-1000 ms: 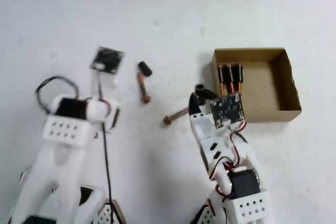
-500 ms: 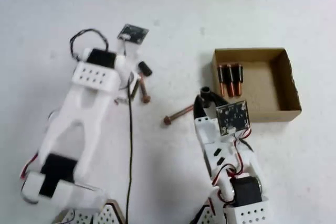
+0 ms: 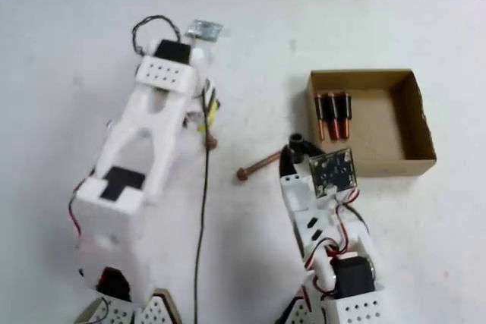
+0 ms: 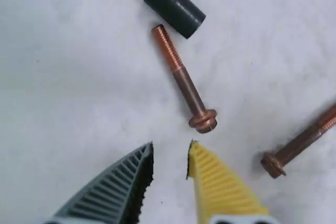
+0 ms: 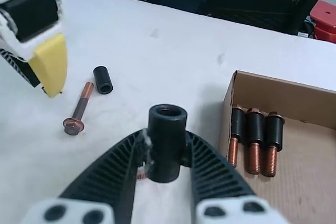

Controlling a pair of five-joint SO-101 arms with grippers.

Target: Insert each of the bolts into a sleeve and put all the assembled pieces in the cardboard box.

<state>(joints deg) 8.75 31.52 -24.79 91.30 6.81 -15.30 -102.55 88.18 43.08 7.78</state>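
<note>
My left hand (image 4: 169,153) hovers low over the worktop (image 4: 63,77), fingers slightly parted with nothing between them, just short of the flanged head of a bolt (image 4: 184,80). A loose black sleeve (image 4: 174,7) lies just off that bolt's threaded tip, and a second bolt (image 4: 302,142) lies nearby. My right hand (image 5: 165,139) is clamped on an upright sleeve (image 5: 167,121) beside the cardboard box (image 5: 283,95), where three assembled pieces (image 5: 255,140) lie side by side.
</note>
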